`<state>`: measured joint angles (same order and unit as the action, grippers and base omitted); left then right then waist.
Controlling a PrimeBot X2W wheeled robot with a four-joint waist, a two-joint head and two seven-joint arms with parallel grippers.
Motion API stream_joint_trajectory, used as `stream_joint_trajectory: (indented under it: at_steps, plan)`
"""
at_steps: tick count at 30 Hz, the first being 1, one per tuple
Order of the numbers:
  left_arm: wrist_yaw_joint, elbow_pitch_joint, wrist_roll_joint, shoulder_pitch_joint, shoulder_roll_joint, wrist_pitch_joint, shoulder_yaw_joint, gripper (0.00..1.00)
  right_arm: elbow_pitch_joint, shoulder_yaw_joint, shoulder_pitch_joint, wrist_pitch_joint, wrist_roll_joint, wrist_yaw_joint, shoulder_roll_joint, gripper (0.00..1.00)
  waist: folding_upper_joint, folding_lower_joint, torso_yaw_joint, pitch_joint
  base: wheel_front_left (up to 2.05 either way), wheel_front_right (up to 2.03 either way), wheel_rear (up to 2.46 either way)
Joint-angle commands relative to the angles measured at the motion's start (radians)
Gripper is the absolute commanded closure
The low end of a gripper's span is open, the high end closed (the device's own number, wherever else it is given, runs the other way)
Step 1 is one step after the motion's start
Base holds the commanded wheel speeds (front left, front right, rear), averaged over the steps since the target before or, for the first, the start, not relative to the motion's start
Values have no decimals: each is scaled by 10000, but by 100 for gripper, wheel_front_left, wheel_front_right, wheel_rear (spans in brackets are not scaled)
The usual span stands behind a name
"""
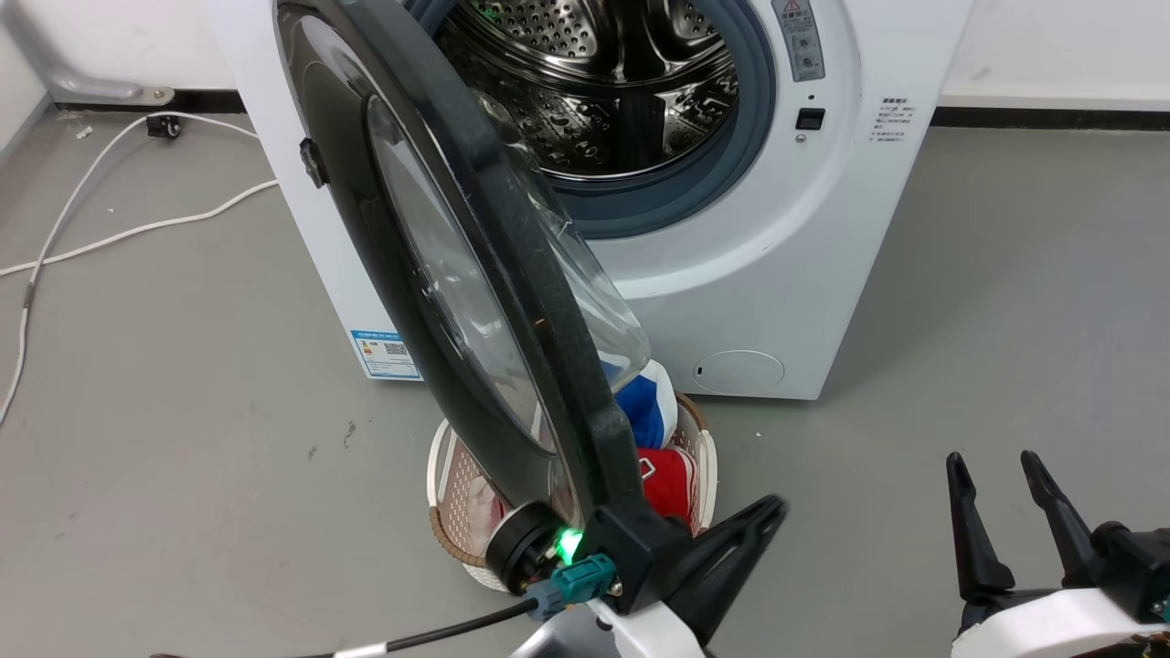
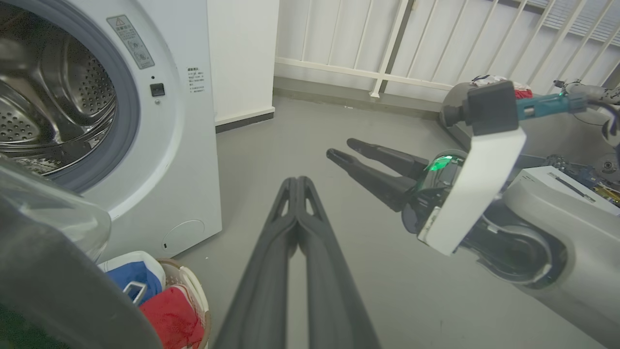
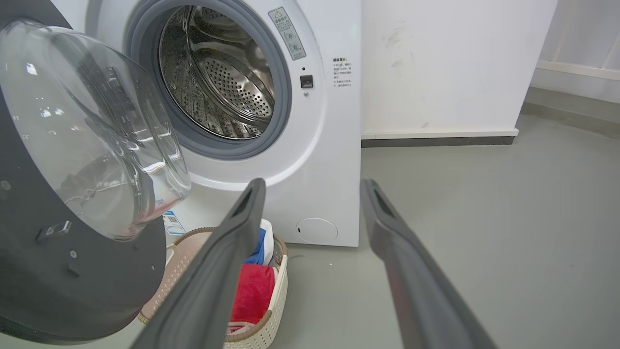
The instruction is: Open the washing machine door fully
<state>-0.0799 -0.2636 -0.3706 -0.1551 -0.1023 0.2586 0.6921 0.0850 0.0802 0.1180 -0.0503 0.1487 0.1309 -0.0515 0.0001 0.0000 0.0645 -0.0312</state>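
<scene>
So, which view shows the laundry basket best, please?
The right wrist view: the laundry basket shows its rim, side and red and blue clothes. In the head view the washing machine door covers its middle; the left wrist view catches just one edge.

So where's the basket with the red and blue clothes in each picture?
Head view: the basket is at bottom centre, partly behind the washing machine door.
Left wrist view: bottom left corner, beside the door's edge.
Right wrist view: bottom, left of centre, just right of the door.
Shared landmark: the small round white flap low on the washer; the basket sits below and left of it.
</scene>
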Motion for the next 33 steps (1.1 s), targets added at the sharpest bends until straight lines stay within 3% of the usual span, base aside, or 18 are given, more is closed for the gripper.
stream_joint_trajectory:
  at_steps: [1, 13, 24, 33]
  plan:
    - [83, 316, 44, 153, -117, 92, -12, 100, -26, -11, -140, 37, -28, -2, 24, 0, -1, 0, -41, -28, 0, 0, 0]
    - [1301, 1945, 579, 7, -359, -524, -1052, 100, -129, 9, -277, 35, 132, -2, 24, 0, -1, 0, -129, -274, 0, 0, 0]
    - [1715, 1870, 669, 188, -578, -752, -1325, 100, -384, 139, -268, 26, 320, -1, 24, 0, -1, 0, 259, -310, 0, 0, 0]
    - [1933, 1312, 735, 319, -592, -832, -1310, 100, -334, 300, -418, 121, 196, -2, 23, 0, -1, 0, 1286, -451, 0, 0, 0]
